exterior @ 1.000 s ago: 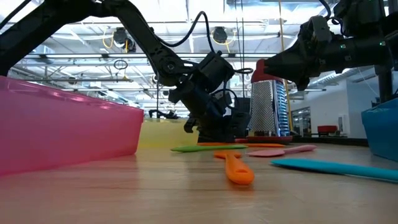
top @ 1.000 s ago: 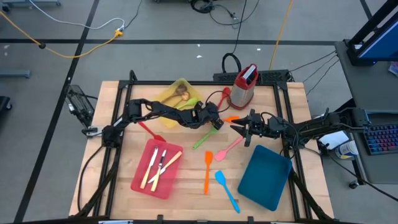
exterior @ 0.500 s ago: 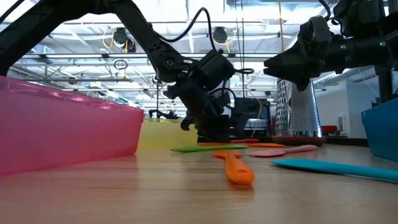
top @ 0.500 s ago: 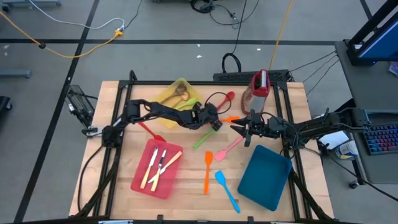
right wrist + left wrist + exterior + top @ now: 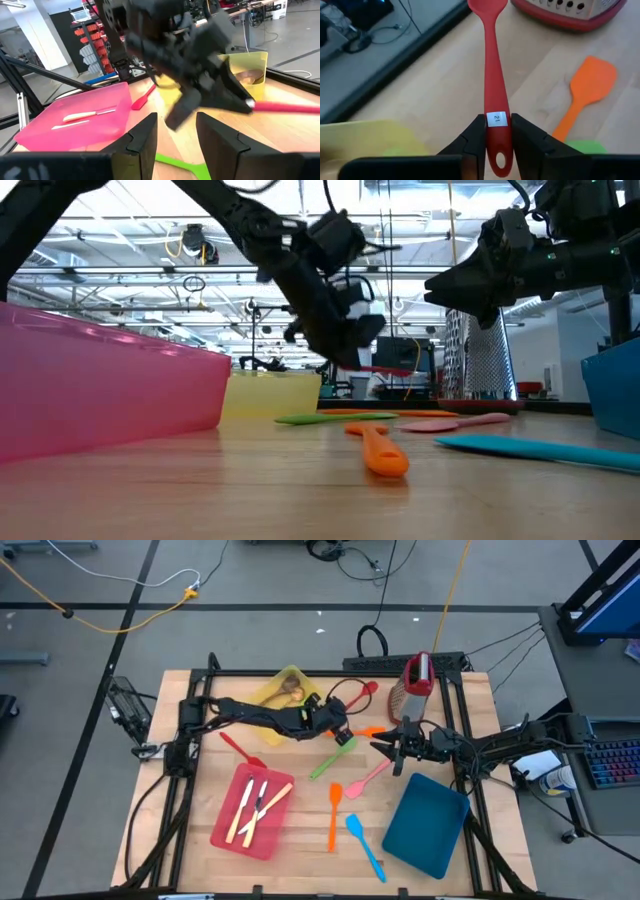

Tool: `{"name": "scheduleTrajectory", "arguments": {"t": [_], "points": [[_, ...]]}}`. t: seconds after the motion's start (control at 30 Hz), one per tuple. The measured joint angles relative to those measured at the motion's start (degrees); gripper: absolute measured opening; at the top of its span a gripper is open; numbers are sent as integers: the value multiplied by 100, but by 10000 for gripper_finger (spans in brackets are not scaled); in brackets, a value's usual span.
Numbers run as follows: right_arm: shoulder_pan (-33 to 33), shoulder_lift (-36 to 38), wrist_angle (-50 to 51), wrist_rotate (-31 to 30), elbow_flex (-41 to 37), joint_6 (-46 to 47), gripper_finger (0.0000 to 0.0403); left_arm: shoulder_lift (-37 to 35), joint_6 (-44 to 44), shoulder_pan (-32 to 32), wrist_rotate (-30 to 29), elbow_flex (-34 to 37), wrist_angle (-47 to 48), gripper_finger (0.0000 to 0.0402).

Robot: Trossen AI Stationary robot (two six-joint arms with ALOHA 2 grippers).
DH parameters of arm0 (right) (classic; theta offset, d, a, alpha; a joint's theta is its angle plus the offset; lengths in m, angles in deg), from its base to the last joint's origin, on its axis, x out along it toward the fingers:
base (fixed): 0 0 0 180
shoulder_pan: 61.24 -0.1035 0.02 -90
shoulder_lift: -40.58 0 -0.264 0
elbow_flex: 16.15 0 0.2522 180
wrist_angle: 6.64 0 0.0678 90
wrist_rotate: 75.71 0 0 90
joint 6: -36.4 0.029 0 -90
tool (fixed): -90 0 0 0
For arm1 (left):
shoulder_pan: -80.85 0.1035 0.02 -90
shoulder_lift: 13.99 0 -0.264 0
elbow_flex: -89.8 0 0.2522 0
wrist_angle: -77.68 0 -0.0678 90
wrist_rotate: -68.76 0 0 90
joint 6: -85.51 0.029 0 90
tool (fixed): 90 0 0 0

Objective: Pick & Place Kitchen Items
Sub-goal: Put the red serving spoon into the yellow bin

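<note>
red spoon (image 5: 492, 75): clamped at its handle end by the left gripper (image 5: 498, 145), lifted near the yellow tray (image 5: 283, 690); keep it level and clear of the grater (image 5: 414, 681); right gripper (image 5: 386, 748) open, waiting mid-table.

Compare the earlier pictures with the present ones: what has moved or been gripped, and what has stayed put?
The left gripper has shut its jaws on the red spoon and lifted it off the table, drawing back toward the yellow tray. Earlier the metal grater shifted beside it. The right gripper and the green, orange, pink and blue utensils stayed put.
</note>
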Motion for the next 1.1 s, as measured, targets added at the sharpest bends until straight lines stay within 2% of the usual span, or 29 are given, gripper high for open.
{"name": "scheduleTrajectory", "arguments": {"t": [0.27, 0.47, 0.6, 0.87, 1.1], "points": [[0, 0, 24, 0, 0, 4, 132, -817, 507, -39, -546, -7, 905, 73], [0, 0, 86, -2, 0, 32, 132, -1521, 520, -33, -856, -9, 2313, 69], [0, 0, 127, -3, 0, 126, 132, -1931, 279, -18, -865, -11, 3255, 69], [0, 0, 123, 1, 0, 157, 132, -2547, -282, -20, -919, 151, 4508, 69], [0, 0, 179, 5, -2, 198, 132, -2892, -1203, -13, -938, 938, 5457, 69]]}}
